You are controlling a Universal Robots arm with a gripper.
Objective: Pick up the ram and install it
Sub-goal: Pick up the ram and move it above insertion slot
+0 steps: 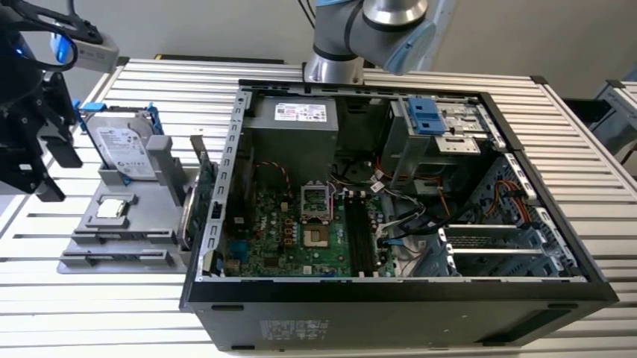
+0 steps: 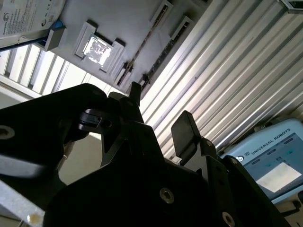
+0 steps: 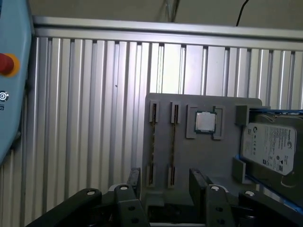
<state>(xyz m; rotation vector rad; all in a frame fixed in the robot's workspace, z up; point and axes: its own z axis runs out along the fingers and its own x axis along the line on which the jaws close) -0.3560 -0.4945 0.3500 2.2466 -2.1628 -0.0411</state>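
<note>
At the exterior view's left, the gripper [image 3: 165, 176] hung with its jaws wide apart and empty over the grey tray [image 3: 203, 156]. Below that gap the ram [image 3: 173, 142] stood edge-on in a tray slot, clear of both fingers. Its long axis ran crosswise to the line from finger to finger, so its broad faces seemed turned toward them. Just beyond lay a processor chip [image 3: 206, 122] and a hard drive [image 3: 270, 146]. An open computer case [image 1: 398, 287] stood toward the exterior view's right.
</note>
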